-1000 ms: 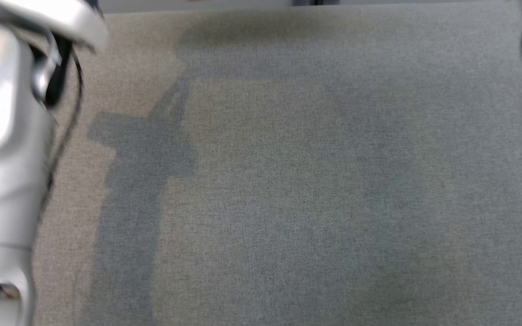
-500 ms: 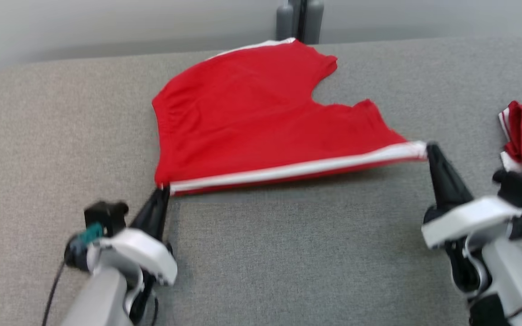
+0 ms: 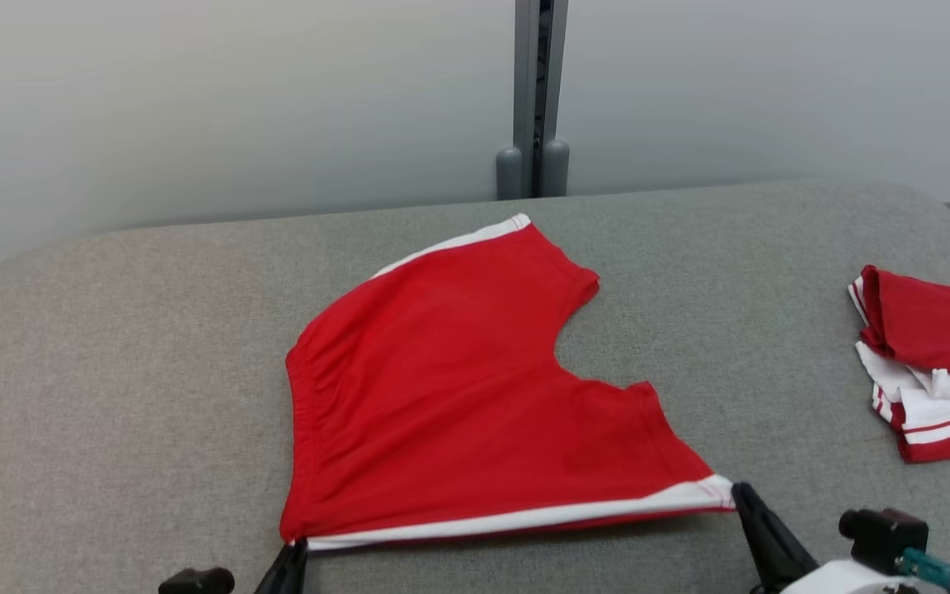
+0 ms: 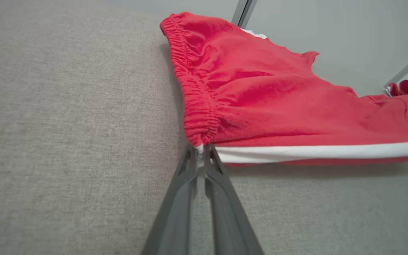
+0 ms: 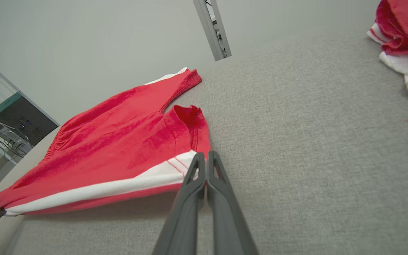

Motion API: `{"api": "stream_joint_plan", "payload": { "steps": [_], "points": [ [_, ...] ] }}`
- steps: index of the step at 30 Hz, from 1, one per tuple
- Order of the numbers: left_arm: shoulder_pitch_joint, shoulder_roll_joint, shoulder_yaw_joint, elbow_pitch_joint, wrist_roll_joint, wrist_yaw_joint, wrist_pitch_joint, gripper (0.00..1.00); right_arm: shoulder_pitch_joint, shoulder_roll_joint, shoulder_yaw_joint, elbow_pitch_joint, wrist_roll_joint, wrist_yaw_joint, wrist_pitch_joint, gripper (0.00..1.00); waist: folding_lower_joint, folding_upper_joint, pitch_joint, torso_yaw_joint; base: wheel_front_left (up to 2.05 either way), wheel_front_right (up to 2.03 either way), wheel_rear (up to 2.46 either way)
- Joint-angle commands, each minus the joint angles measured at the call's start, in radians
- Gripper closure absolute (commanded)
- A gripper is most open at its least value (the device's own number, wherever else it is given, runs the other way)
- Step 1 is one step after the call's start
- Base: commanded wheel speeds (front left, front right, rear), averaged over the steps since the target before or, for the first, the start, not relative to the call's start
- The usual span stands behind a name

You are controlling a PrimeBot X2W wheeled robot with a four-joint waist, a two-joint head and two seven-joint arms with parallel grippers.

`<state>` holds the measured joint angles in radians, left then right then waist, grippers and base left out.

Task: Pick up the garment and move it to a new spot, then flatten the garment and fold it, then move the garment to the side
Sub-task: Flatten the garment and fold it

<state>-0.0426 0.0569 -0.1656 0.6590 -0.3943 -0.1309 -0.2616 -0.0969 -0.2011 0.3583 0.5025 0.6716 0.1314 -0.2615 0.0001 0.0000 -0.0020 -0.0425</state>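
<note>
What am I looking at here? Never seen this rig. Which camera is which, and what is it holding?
This is a wheeled robot with two arms, each ending in a gripper with two long dark fingers. The head view comes from a camera on its head, looking down at a grey fabric-covered surface. The two wrist views come from cameras on the arms, each looking along that arm's own fingers.

A pair of red shorts with a white side stripe lies on the surface. The left gripper is shut on the waistband end of that stripe. The right gripper is shut on the leg-hem end, so that edge is stretched between them and slightly raised.

A second red and white garment lies bunched at the robot's right, apart from the shorts.
</note>
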Motion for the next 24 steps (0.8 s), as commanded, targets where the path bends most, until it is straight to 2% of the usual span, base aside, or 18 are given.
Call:
{"api": "stream_joint_plan", "payload": {
  "steps": [1, 6, 10, 16, 24],
  "points": [
    [0.023, 0.01, 0.008, -0.004, 0.008, 0.001, -0.004, 1.0, 0.025, -0.013, 0.006, -0.004, 0.0, -0.001, -0.005, 1.0, -0.0001, 0.0, -0.025, 0.008, 0.0, 0.0, 0.0],
    [0.109, 0.01, 0.046, -0.059, 0.012, 0.001, -0.004, 1.0, 0.118, -0.03, -0.007, -0.051, 0.014, -0.001, -0.005, 1.0, -0.0001, 0.0, -0.045, 0.023, 0.0, 0.0, 0.0],
    [0.154, 0.015, 0.05, -0.113, 0.025, 0.002, -0.004, 1.0, 0.133, -0.057, -0.009, -0.081, -0.013, -0.002, -0.005, 1.0, -0.0001, 0.0, -0.033, 0.031, 0.0, 0.0, 0.0],
    [0.082, 0.022, 0.012, -0.194, 0.043, 0.001, -0.004, 1.0, 0.008, -0.046, -0.039, -0.082, -0.036, -0.002, -0.005, 1.0, -0.0001, 0.0, 0.009, 0.064, 0.0, 0.0, 0.0],
    [-0.146, 0.022, -0.072, -0.21, 0.035, 0.001, -0.003, 1.0, -0.297, -0.051, -0.029, 0.007, -0.085, -0.001, -0.005, 1.0, -0.0001, 0.0, 0.134, 0.137, 0.0, 0.0, 0.0]
  ]
}}
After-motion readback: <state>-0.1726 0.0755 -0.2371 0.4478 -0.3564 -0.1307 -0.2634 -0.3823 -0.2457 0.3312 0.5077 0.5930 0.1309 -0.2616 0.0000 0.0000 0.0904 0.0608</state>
